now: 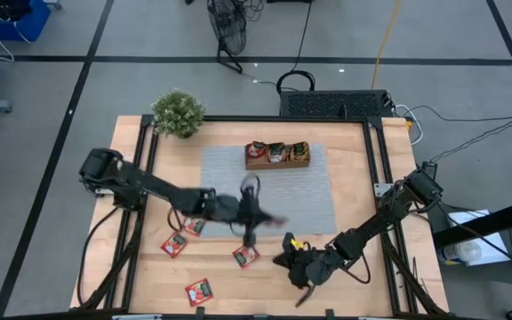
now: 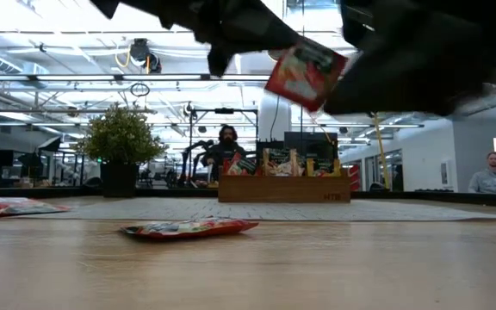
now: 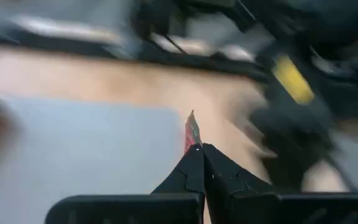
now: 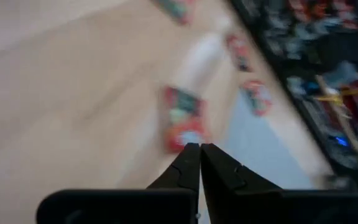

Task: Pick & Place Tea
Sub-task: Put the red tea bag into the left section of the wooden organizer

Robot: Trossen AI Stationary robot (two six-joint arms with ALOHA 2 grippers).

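Note:
My left gripper (image 3: 201, 149) is shut on a red tea packet (image 2: 306, 76) and hangs high over the table's middle, near the grey mat's near edge (image 1: 265, 218). My right gripper (image 4: 199, 146) is shut and holds nothing; it is low over the near right of the table (image 1: 283, 260). A red packet (image 4: 182, 121) lies flat on the wood just beyond its tips (image 1: 245, 256). More packets lie flat at the near left (image 1: 174, 243) (image 1: 194, 227) (image 1: 199, 291). The brown wooden tray (image 1: 277, 154) on the mat's far edge holds several packets. My left gripper pinches the red packet between its two fingers. In the left wrist view the packet shows edge-on (image 3: 192, 127), standing out beyond the fingertips. It is lifted clear of the table and hangs tilted in the air (image 2: 306, 76).
A potted plant (image 1: 178, 113) stands at the table's far left corner. The grey mat (image 1: 309, 191) covers the table's middle. The two arms are close together over the near middle. Bare wood lies along the near edge (image 1: 363, 293). People show in the room beyond the table.

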